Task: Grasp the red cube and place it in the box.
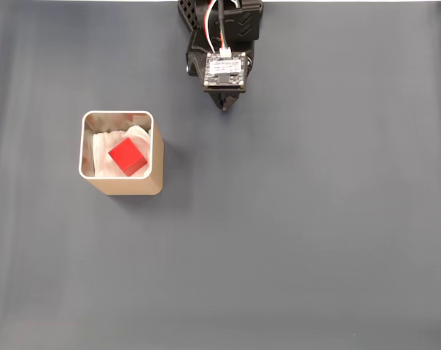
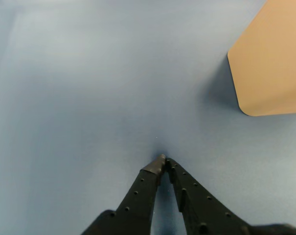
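We are looking down in the fixed view at a plain grey-blue surface (image 1: pixel 300 240), smooth and matte, stretching across the whole frame. Standing directly on it, toward the left, we are seeing the box (image 1: pixel 125 184), tan with rounded corners and a thin metallic rim, and it is casting a faint shadow to its right. In the wrist view we are seeing the same surface (image 2: pixel 89 98) looking bluer, with a tan wall of the box (image 2: pixel 270 63) rising from it at the upper right.

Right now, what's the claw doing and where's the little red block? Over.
Gripper shut, empty, above bare mat, apart from the box. Red cube inside the box, on white lining. Nothing in the way.
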Controlling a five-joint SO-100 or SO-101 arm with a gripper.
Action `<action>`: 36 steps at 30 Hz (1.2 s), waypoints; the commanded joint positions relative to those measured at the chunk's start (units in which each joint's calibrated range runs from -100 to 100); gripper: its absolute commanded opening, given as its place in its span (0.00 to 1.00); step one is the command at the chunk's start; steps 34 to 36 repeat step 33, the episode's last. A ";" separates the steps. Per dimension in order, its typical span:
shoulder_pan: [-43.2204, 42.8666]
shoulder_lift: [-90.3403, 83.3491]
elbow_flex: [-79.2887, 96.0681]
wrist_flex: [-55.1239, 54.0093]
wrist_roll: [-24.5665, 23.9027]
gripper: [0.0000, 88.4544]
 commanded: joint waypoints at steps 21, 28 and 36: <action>2.08 0.09 0.91 1.21 -0.20 0.01; 2.08 0.09 0.91 1.21 -0.20 0.01; 2.08 0.09 0.91 1.21 -0.20 0.01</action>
